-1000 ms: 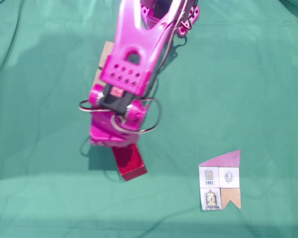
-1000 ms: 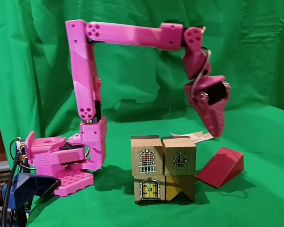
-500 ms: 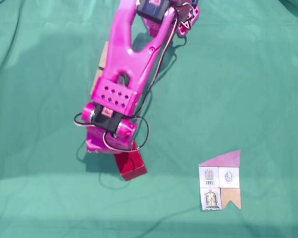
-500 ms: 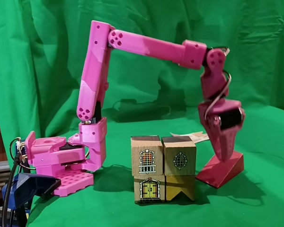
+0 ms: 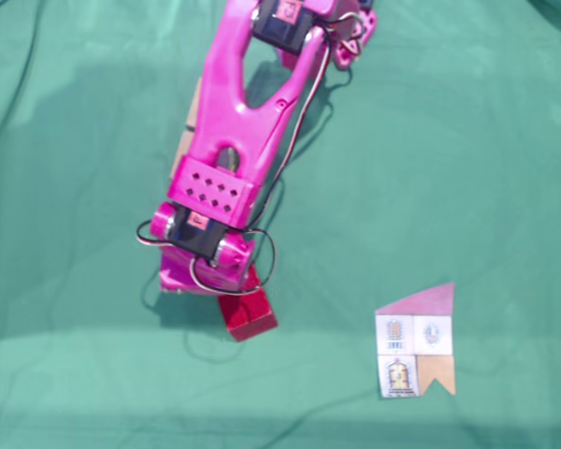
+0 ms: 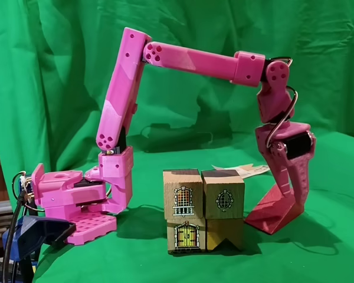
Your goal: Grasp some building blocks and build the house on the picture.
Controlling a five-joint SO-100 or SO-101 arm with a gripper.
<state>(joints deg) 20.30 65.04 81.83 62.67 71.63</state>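
Red roof block is a dark red wooden wedge lying on the green cloth, just right of the stacked wall in the front fixed view; in the top-down fixed view the same block pokes out below the pink wrist. The gripper is down on it, 2 fingers straddling the upper end. Whether they are actually clamped or just around it I cannot tell: the contact faces are hidden in both fixed views. The wall is 4 tan wooden cubes in a 2 by 2 stack, window and door prints facing the front camera, tops level and bare. The picture card lies flat on the cloth, well apart to the right in the top-down view. Handling, my read: the wedge is rigid painted wood, light, won't deform, but the finish looks smooth, so the pads have little friction margin. The sloped face is a bad surface; squeezing slope against base would likely squirt it out. Better to pinch the 2 flat parallel side faces, near mid-length so it doesn't pivot in the jaws. It sits flat, but it could still swing on lift. The cube stack is loose, so any nudge on placement could shift it; come in from above.
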